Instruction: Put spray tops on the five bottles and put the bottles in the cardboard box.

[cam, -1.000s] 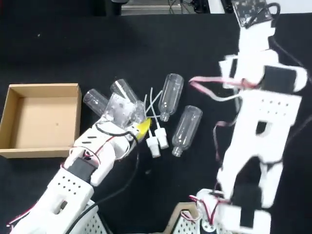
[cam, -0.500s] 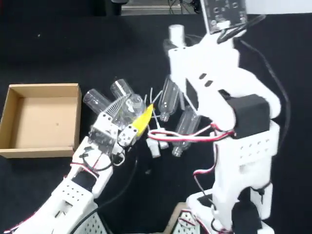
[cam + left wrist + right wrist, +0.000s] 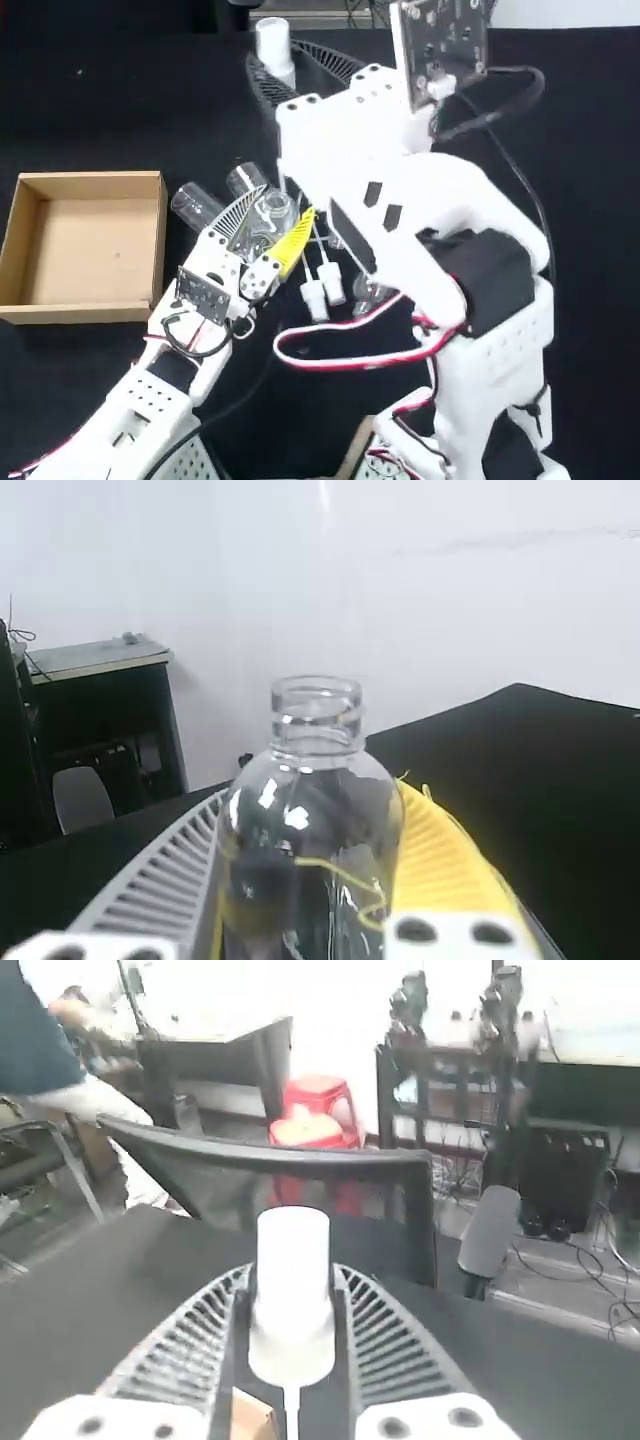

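The black counter (image 3: 120,110) carries the cardboard box (image 3: 30,300), open-topped, at 9 o'clock from the cluster of parts.

The left end effector (image 3: 268,222) is clamped on a clear bottle (image 3: 310,820), one grey ribbed finger and one yellow finger pressing its sides just below the shoulder. The bottle's long axis runs along the fingers, and its open threaded mouth points out past the fingertips, toward roughly 1 o'clock in the high view. It looks like thin, empty plastic: light, smooth enough to slip, and likely to dent or twist if squeezed hard. I judge the body below the shoulder the best hold, since it leaves the neck free.

Two more clear bottles (image 3: 195,205) (image 3: 243,180) lie on their sides at about 10 o'clock from the held one, bases pointing up and left.

The right end effector (image 3: 292,1273) is closed on a white spray top (image 3: 272,42), raised at about 12 o'clock from the held bottle. Its head points away from the wrist, and a thin dip tube trails back toward the camera. The top is small, rigid and very light. The tube is probably flexible and must thread into the mouth first, so gripping the collar suits it.

Two loose spray tops (image 3: 315,298) (image 3: 333,287) lie at about 5 o'clock.
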`<state>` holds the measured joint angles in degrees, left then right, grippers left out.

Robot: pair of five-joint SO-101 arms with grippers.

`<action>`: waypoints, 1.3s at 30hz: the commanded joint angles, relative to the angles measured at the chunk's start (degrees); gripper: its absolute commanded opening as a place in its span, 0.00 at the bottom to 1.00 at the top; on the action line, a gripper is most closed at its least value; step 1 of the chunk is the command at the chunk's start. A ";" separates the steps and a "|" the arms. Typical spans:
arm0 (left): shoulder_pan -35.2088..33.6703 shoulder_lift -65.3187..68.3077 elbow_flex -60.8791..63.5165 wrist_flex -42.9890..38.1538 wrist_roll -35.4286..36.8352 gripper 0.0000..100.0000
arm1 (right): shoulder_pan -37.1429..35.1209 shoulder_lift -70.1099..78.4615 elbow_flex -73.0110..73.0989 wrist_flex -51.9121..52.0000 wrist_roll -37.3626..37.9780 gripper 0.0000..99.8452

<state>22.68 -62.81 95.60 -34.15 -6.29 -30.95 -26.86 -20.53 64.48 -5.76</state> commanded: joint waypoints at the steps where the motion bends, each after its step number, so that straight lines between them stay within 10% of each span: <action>1: 0.22 -1.14 1.45 -1.58 0.26 0.03 | -0.79 -2.51 -3.38 -1.85 -0.09 0.01; 29: 0.22 -1.14 1.45 -1.85 0.26 0.03 | -0.79 -29.67 51.21 -24.97 0.00 0.02; 39: 0.22 -1.14 1.45 -1.58 0.26 0.03 | -7.74 -29.85 44.53 -15.03 0.00 0.24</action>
<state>22.68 -62.81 95.60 -34.15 -6.29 -37.27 -54.99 30.99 45.93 -5.76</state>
